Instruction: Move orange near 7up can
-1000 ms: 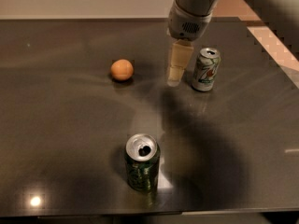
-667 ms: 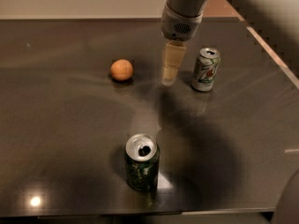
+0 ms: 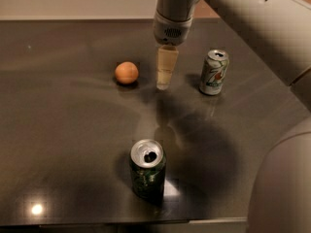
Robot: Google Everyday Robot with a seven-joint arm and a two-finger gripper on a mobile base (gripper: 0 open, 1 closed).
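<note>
Item: orange point(image 3: 126, 73) on dark surface point(image 3: 58, 130), claw point(image 3: 163, 84) just beside it.
Orange rests on the surface towards the far left, alone, touching nothing. The claw hangs point-down from the pale arm point(image 3: 252, 23), tip low over the surface, just to the right of the orange and apart from it (seen as one tan tapered piece; whether apart or together cannot be told). It holds nothing. The 7up can point(image 3: 214, 72) stands upright further right, so the claw sits between orange and can. A dark green can point(image 3: 147, 174), opened, stands upright at the near edge, well apart from all three.
</note>
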